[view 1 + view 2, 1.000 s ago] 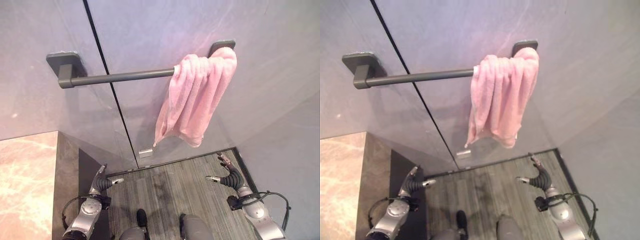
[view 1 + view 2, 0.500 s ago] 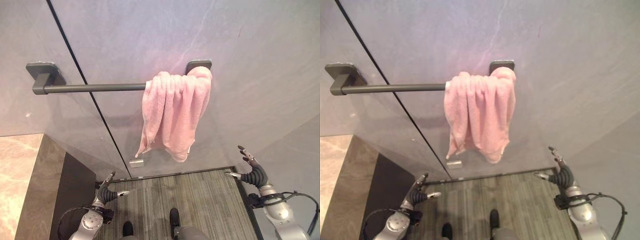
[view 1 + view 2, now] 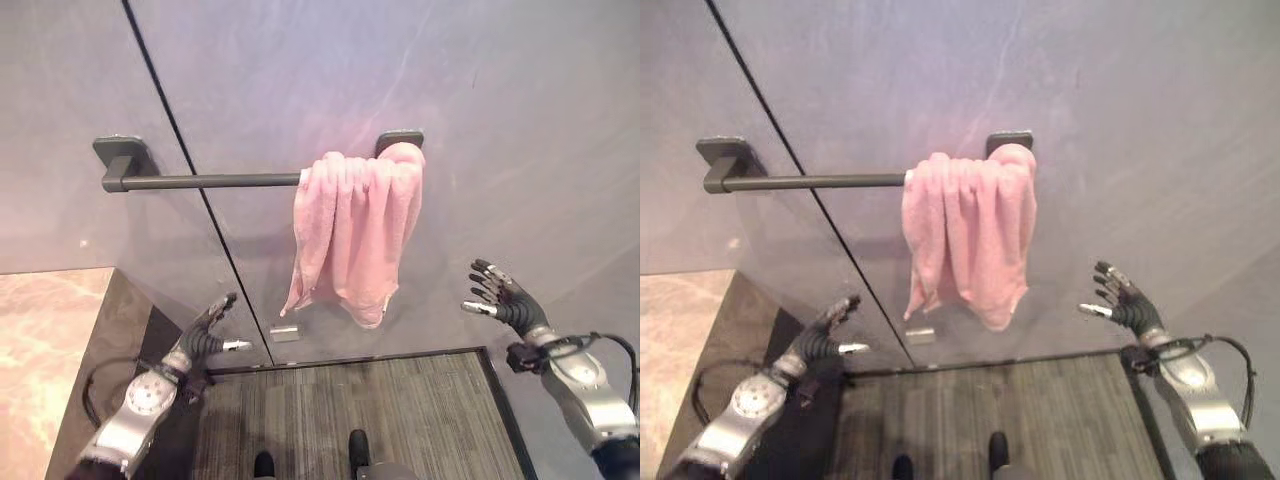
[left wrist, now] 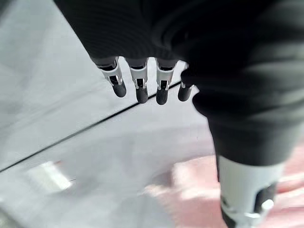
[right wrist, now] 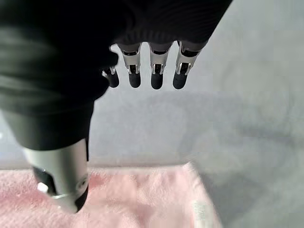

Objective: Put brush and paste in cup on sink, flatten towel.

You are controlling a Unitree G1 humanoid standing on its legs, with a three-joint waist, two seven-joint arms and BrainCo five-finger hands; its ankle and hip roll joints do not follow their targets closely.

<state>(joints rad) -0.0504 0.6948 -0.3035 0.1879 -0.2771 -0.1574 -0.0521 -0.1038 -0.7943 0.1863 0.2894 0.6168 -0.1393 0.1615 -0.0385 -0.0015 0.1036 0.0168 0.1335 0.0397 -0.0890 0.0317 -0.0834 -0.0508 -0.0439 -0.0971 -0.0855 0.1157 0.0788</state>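
Note:
A pink towel [image 3: 358,228] hangs bunched in folds at the right end of a dark grey wall rail [image 3: 210,181]. My left hand [image 3: 205,330] is raised at the lower left, below the rail, fingers straight and holding nothing. At the lower right my right hand [image 3: 503,298] is lifted beside the towel's lower edge, apart from it, fingers spread and empty. The right wrist view looks past straight fingers [image 5: 156,71] at the pink towel [image 5: 142,197] against the wall. Through the left wrist view the fingers [image 4: 137,83] point at the grey wall.
A grey tiled wall [image 3: 400,80] with a dark vertical seam [image 3: 190,170] fills the background. A marble counter edge [image 3: 45,340] stands at the lower left. Below lies dark striped floor [image 3: 360,400], with a small metal fitting [image 3: 285,332] at the wall's base.
Both hands have risen toward the towel's height, the right one coming closer to the towel. The whole picture has shifted, so the camera moved too.

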